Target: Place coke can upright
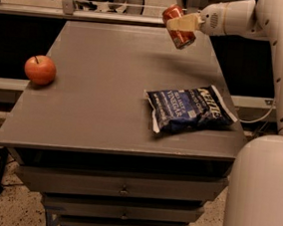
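Note:
The coke can (180,36) is red with a silver end. It hangs in the air above the far right part of the grey table (98,96), tilted with its top toward the upper left. My gripper (179,24) reaches in from the right on the white arm (250,18) and is shut on the coke can's middle. A pale finger (182,23) lies across the can's side. The can does not touch the table.
A blue chip bag (189,108) lies flat on the table's right side, near the front. A red-orange apple (40,70) sits at the left edge. Drawers are under the tabletop. The arm's large white body (261,191) fills the lower right.

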Controlling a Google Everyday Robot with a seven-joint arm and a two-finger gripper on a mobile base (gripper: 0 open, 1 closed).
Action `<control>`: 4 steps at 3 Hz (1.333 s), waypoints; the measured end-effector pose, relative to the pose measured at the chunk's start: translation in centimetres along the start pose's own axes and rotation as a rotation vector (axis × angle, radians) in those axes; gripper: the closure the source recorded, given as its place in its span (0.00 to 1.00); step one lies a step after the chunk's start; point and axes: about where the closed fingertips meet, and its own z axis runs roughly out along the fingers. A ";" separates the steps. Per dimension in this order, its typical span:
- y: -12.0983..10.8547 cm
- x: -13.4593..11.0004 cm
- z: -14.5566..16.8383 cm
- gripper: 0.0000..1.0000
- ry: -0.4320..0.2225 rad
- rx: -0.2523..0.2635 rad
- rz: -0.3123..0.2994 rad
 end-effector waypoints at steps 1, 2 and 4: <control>0.9 2.4 -2.3 1.00 -0.107 -0.149 -0.001; 0.9 2.4 -2.3 1.00 -0.107 -0.149 -0.001; 0.7 2.4 -1.6 1.00 -0.270 -0.234 -0.058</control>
